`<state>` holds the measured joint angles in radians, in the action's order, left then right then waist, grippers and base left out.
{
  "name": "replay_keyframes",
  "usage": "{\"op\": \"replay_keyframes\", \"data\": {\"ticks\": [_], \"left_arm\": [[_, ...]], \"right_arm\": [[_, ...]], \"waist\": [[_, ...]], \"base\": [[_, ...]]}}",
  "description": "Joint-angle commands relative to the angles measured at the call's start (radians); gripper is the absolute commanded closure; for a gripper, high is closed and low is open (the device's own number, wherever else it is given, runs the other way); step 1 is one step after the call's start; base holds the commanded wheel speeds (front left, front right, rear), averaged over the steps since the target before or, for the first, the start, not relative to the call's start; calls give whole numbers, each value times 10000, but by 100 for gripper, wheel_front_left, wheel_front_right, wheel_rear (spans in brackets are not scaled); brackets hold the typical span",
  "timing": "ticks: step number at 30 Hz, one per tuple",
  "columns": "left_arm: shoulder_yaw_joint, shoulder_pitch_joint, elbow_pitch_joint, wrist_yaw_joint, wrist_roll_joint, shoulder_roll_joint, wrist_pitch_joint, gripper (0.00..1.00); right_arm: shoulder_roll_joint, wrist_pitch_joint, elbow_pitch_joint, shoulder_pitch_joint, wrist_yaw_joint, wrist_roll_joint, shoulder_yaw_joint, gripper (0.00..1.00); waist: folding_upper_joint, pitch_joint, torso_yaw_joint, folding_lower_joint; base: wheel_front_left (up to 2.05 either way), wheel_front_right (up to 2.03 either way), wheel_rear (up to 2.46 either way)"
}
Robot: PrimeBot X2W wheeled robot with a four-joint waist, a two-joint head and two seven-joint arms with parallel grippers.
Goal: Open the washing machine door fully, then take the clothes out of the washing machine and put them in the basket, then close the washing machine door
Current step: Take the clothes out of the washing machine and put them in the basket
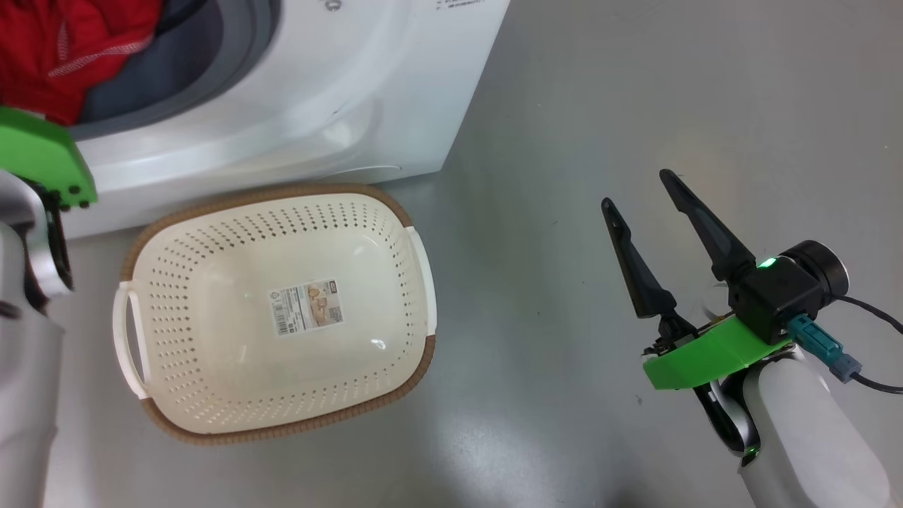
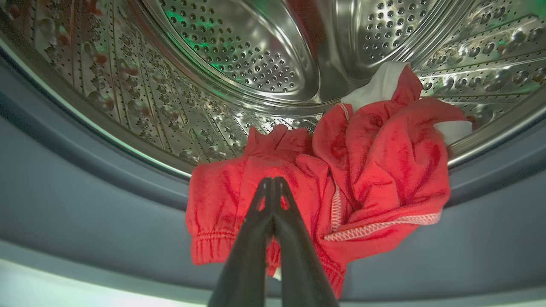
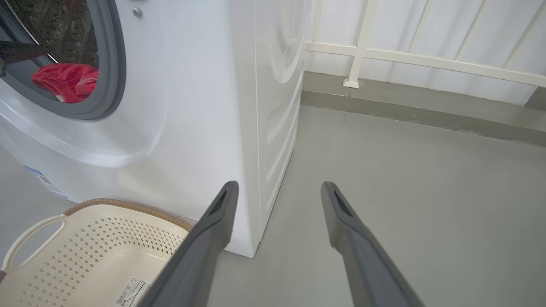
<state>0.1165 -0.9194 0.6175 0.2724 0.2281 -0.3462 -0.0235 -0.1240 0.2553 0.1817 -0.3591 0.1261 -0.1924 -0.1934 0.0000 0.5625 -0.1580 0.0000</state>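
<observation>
Grey floor, white railing behind. One washing machine. One basket, empty, just in front. Clothes at drum lip: seemingly two red pieces, one white. Step: unloading. Left gripper shut, empty, in front of red fabric; right gripper spread wide, empty. Next: open left gripper, grasp clothes.

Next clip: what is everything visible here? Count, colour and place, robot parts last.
washer: one, white, behind basket
drum: one, steel, inside washer
ring: one, grey, around drum mouth
clothes: one heap, red with white trim plus a white piece, spilling from drum onto ring
basket: one, cream with brown rim, on floor, nothing in it
sticker: one, white, basket bottom
floor: grey
railing: one, cream, beyond washer
left gripper: one, dark jaws shut, empty, in front of clothes
right gripper: one, dark jaws open, right of basket
</observation>
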Motion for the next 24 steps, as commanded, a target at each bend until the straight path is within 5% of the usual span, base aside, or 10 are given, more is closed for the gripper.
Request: {"op": "replay_keyframes", "data": {"ticks": [1, 4, 5, 6, 7, 8, 24], "left_arm": [[-341, 331, -316, -80, 192, -339, 243, 100], [-530, 581, -525, -224, 512, -186, 842, 100], [-601, 676, -620, -291, 641, -117, 1064, 86], [-637, 790, -693, -347, 732, -59, 1226, 56], [-640, 907, -777, -432, 804, -16, 1352, 9], [-706, 1006, -869, -477, 925, 55, 1508, 0], [-455, 3278, -2011, -1216, 1422, 566, 2539, 0]], "right_arm": [[-3, 65, -188, -57, 46, -65, -118, 0], [15, 65, -182, -43, 46, -63, -80, 0], [19, 65, -179, -31, 46, -65, -61, 0], [20, 65, -164, -14, 46, -64, -41, 0], [22, 65, -154, 0, 46, -58, -28, 0], [24, 65, -152, 6, 46, -55, -15, 0], [76, 65, -22, 522, 46, -22, 57, 0]], "waist": [[0, -89, 30, 0], [0, -216, 67, 0], [0, -271, 87, 0], [0, -333, 113, 0], [0, -383, 136, 0], [0, -440, 161, 0], [0, -2023, 348, 0]], "base": [[0, 0, 0], [0, 0, 0], [0, 0, 0], [0, 0, 0], [0, 0, 0], [0, 0, 0], [0, 0, 0]]}}
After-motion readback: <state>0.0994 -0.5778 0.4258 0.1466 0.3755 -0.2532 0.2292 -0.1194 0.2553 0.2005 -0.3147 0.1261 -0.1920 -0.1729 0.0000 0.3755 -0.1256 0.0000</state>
